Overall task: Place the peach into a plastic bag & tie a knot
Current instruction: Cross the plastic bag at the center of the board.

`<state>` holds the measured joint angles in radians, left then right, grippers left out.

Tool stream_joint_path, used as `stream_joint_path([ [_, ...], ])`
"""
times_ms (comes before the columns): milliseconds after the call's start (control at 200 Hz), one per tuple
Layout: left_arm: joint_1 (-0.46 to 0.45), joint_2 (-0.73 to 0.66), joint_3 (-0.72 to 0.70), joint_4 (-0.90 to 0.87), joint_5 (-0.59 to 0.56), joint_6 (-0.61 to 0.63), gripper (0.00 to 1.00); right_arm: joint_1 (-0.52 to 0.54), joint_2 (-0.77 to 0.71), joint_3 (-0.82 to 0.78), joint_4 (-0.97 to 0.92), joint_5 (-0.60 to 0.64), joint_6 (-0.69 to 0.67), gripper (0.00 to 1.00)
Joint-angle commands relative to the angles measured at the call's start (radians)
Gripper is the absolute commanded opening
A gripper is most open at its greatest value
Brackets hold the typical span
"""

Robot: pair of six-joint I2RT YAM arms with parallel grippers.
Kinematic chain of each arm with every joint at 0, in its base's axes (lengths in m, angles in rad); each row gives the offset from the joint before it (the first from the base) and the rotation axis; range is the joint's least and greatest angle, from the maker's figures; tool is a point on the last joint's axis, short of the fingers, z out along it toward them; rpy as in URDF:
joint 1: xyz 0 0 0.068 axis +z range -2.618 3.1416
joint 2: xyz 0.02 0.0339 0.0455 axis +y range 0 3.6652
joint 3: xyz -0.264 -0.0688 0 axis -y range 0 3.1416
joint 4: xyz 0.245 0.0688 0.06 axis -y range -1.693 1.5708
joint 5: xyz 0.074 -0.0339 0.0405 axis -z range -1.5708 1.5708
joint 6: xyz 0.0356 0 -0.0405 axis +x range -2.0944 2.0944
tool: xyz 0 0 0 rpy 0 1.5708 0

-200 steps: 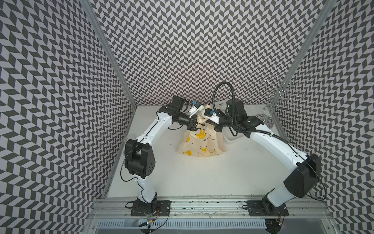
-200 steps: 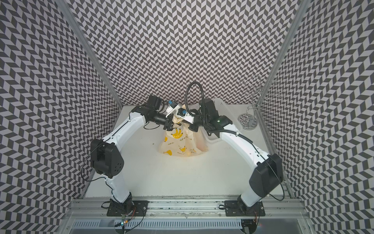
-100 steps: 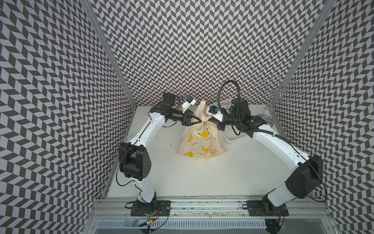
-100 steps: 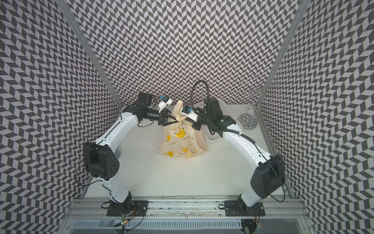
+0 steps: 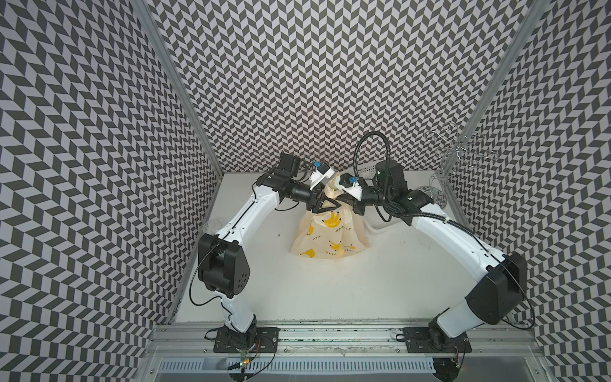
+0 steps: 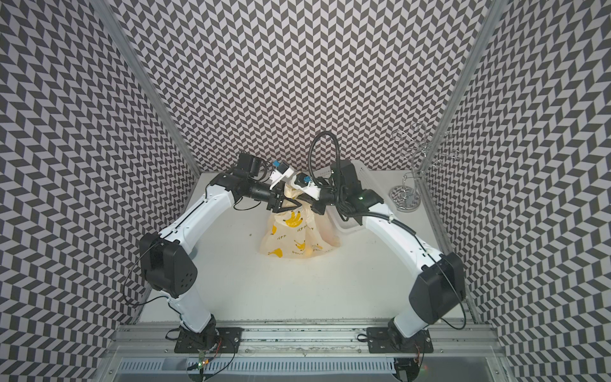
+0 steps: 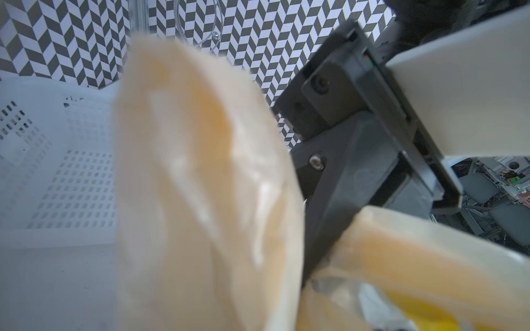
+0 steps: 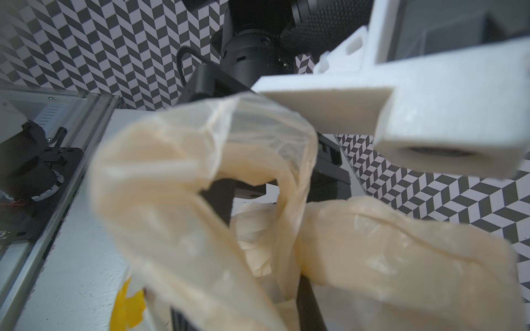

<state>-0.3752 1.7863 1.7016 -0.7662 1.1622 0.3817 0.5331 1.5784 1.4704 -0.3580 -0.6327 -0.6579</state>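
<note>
The plastic bag (image 5: 327, 238) stands beside the white basket (image 7: 57, 177); the right tool is nearly closed on its handles (image 8: 177, 183), the left tool (image 5: 330, 205) is open.

Thin glossy translucent plastic bag (image 5: 330, 238); matt perforated plastic basket (image 7: 57, 172).

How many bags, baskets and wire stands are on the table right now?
Cream-yellow translucent plastic bag printed with yellow bananas: 1
White perforated plastic basket: 1
Silver wire stand with a round base: 1
Total: 3
</note>
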Motion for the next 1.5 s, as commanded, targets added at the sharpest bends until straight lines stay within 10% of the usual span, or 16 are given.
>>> stream_joint_path([
  [0, -0.009, -0.017, 0.037, -0.025, 0.046, 0.031, 0.68, 0.013, -0.009, 0.022, 0.029, -0.064, -0.026, 0.17],
  [235, 0.022, -0.061, 0.020, -0.002, 0.130, 0.032, 0.70, 0.015, -0.017, -0.004, 0.049, -0.042, -0.027, 0.16],
  [506, 0.042, -0.141, -0.150, 0.360, 0.175, -0.254, 0.79, 0.016, -0.006, -0.013, 0.069, -0.076, -0.011, 0.15],
  [1026, -0.003, -0.023, -0.022, 0.225, 0.091, -0.208, 0.70, 0.056, 0.018, 0.019, 0.043, -0.062, -0.003, 0.14],
  [1242, 0.034, -0.030, -0.024, 0.234, 0.115, -0.208, 0.14, 0.020, -0.033, -0.018, 0.132, -0.080, 0.101, 0.38],
  [1497, 0.066, -0.079, -0.089, 0.298, 0.180, -0.187, 0.10, -0.089, -0.194, -0.144, 0.282, -0.098, 0.376, 0.79],
])
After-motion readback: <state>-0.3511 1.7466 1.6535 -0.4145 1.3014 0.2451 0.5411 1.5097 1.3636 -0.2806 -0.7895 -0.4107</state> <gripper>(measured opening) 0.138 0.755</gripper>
